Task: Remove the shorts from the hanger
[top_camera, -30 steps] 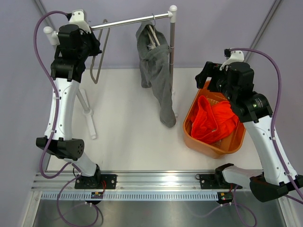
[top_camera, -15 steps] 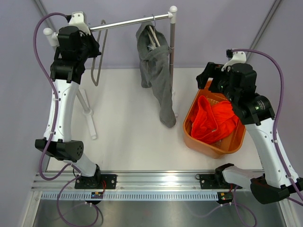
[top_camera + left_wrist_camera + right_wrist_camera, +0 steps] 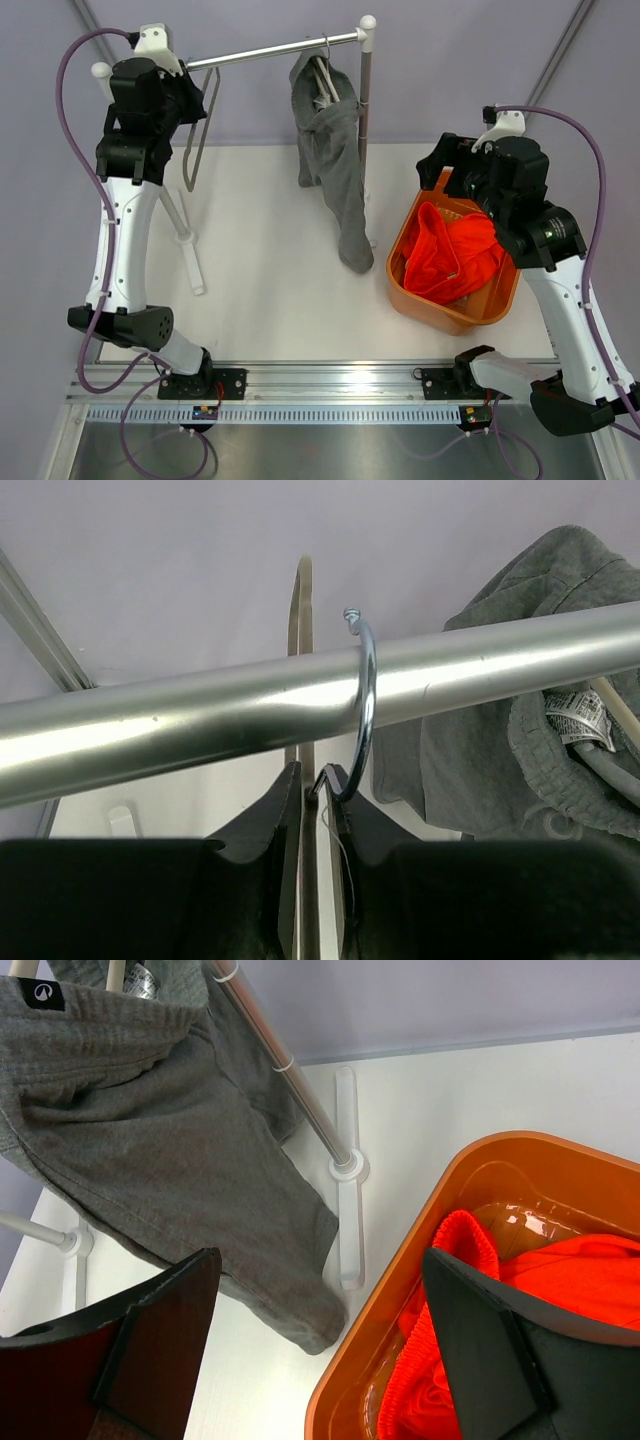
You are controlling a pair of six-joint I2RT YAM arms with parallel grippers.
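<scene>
The grey shorts (image 3: 335, 170) hang from a pale hanger (image 3: 322, 70) on the metal rail (image 3: 270, 48), drooping toward the table; they also show in the right wrist view (image 3: 160, 1160). The orange-red shorts (image 3: 455, 255) lie bunched in the orange basket (image 3: 440, 310). My left gripper (image 3: 315, 775) is up at the rail's left end. Its jaws flank the neck of an empty hanger (image 3: 195, 140) with a thin gap on one side, and the hanger's hook (image 3: 365, 710) rests over the rail. My right gripper (image 3: 320, 1260) hovers wide open above the basket's near rim, holding nothing.
The rack's right post (image 3: 364, 120) stands between the grey shorts and the basket, its white foot (image 3: 345, 1190) on the table. The rack's left foot (image 3: 188, 250) lies beside my left arm. A grey wall closes off the back.
My left gripper slid left along the rail and its jaws parted slightly round the empty hanger, which swung left. The right arm barely moved.
</scene>
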